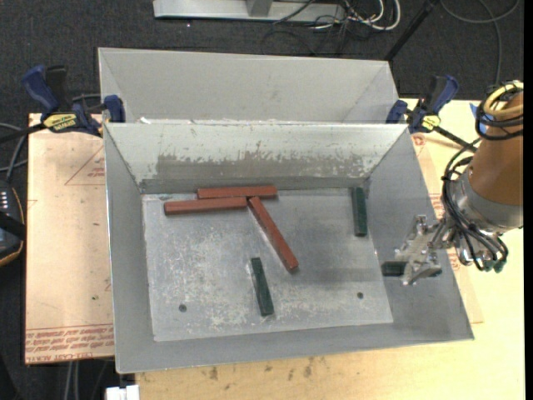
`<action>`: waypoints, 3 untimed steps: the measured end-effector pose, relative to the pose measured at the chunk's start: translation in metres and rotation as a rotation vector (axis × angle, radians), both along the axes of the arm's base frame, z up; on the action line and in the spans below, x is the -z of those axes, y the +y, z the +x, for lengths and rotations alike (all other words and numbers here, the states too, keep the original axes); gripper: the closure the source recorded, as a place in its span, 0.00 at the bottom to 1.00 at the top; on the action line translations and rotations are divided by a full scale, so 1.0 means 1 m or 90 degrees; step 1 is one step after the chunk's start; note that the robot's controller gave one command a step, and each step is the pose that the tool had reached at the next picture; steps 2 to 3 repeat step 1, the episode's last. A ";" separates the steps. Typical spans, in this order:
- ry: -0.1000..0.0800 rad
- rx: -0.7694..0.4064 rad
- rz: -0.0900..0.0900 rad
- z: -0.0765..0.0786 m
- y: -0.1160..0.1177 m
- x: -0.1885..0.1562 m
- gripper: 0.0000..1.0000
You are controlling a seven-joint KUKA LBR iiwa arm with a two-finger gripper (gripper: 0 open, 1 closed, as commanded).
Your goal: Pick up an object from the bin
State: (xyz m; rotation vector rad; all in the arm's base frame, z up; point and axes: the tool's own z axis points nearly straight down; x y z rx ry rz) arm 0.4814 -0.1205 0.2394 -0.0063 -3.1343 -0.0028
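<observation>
My gripper [415, 257] hangs over the sloping right wall of the bin, just right of the floor's edge. Nearest to it is a short dark green bar [359, 212] at its fingertips; another lies lengthwise on the floor up and to the left, apart from it. A third dark green bar [261, 287] rests near the floor's front middle. A red-brown bar [272, 234] slants across the centre of the floor.
Two more red-brown bars [237, 193] [208, 206] lie side by side along the back wall, touching the slanted one's upper end. The arm with its orange cover and cables stands outside the bin's right rim. Bare floor lies between the gripper and the bars on the floor.
</observation>
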 end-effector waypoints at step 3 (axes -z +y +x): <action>-0.005 -0.003 -0.001 0.002 0.001 -0.004 1.00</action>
